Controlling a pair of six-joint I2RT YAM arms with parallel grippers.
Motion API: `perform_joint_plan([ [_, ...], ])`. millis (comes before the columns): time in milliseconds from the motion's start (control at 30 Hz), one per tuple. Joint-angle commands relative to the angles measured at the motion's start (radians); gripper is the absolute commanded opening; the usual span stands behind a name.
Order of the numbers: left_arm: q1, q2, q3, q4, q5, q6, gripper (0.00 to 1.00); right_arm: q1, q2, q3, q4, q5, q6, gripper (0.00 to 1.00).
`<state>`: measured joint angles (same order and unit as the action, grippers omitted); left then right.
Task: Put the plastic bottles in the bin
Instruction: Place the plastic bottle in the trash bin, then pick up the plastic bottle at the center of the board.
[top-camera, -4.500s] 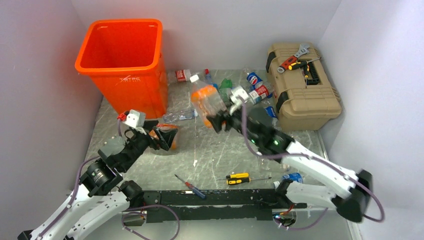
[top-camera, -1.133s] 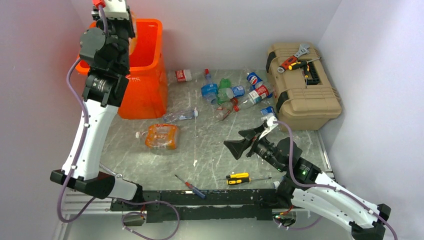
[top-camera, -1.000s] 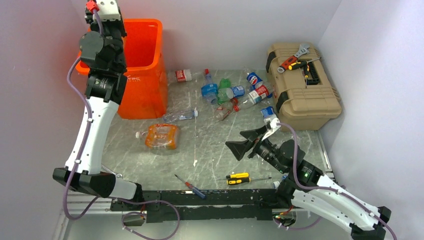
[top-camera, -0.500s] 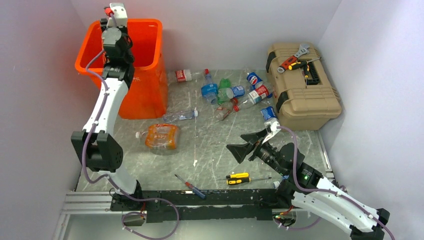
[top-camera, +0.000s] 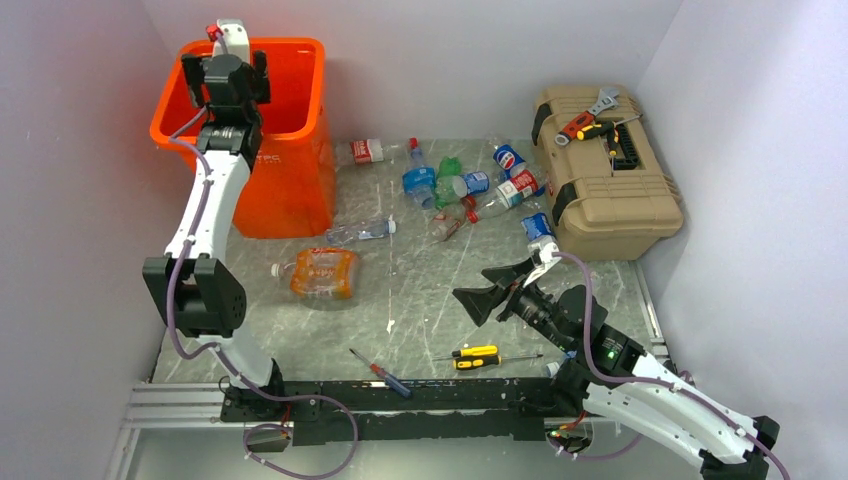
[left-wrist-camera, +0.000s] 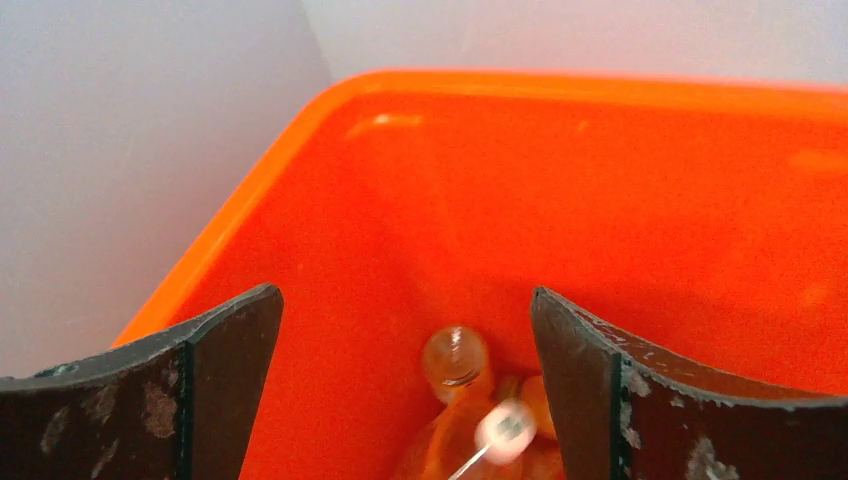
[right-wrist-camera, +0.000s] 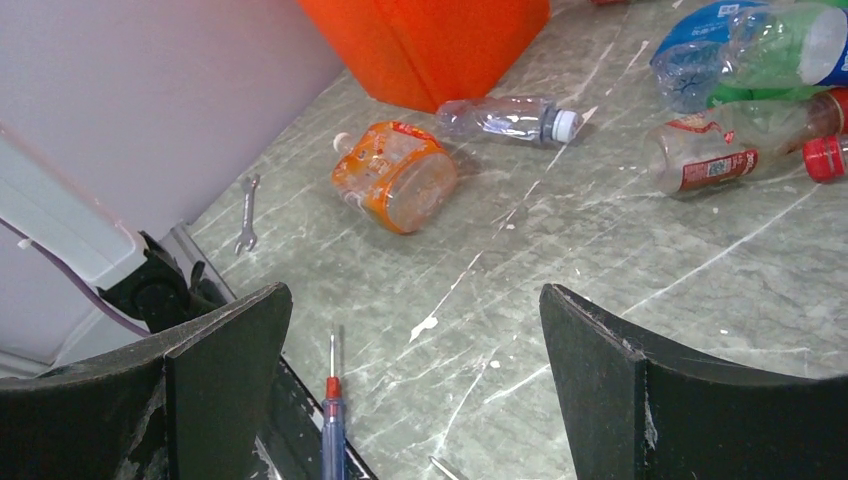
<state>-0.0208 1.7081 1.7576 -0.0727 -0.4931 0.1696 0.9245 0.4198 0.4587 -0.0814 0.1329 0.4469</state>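
Half a second ago your left gripper (top-camera: 225, 72) was pinched narrow over the bin (top-camera: 290, 175). Now its jaws are spread wide with nothing between them, and under them bottles (left-wrist-camera: 458, 365) lie at the bottom of the bin. The big orange one that your right gripper (top-camera: 492, 287) held up over mid-table a few seconds ago is gone from it. That gripper also gapes wide and holds nothing.

White walls close in the scratched grey table (top-camera: 420, 300). The bin stands at 11 o'clock and a tan toolbox (top-camera: 610, 190) at 2. A heap of bottles (top-camera: 465, 185) lies at 12 to 1, a squashed orange bottle (top-camera: 322, 273) at 9, and two screwdrivers (top-camera: 475, 356) at 6.

Your left arm is stretched tall, with its wrist tipped down into the bin's mouth. Your right arm is folded low at 4 o'clock, and its gripper points toward 10.
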Motion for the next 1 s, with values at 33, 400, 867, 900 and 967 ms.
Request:
perform_joint_plan([
  [33,-0.023,-0.123,0.157,-0.048,0.133,-0.136,0.99,0.0,0.001,0.029,-0.001,0.043,-0.01,1.0],
  [400,-0.52,-0.347,0.125,-0.282,0.386,-0.12,1.0,0.0,0.083,0.097,-0.121,0.253,0.03,1.0],
  [867,-0.87,-0.706,-0.594,-0.437,0.339,-0.321,0.99,-0.087,0.395,0.142,-0.103,0.378,0.261,1.0],
  [900,-0.868,-0.74,-0.598,-0.427,0.335,-0.375,1.0,-0.087,0.404,0.137,-0.087,0.38,0.27,1.0],
  [967,-0.868,-0.792,-0.571,-0.411,0.337,-0.492,0.99,-0.087,0.42,0.135,-0.074,0.396,0.28,1.0],
])
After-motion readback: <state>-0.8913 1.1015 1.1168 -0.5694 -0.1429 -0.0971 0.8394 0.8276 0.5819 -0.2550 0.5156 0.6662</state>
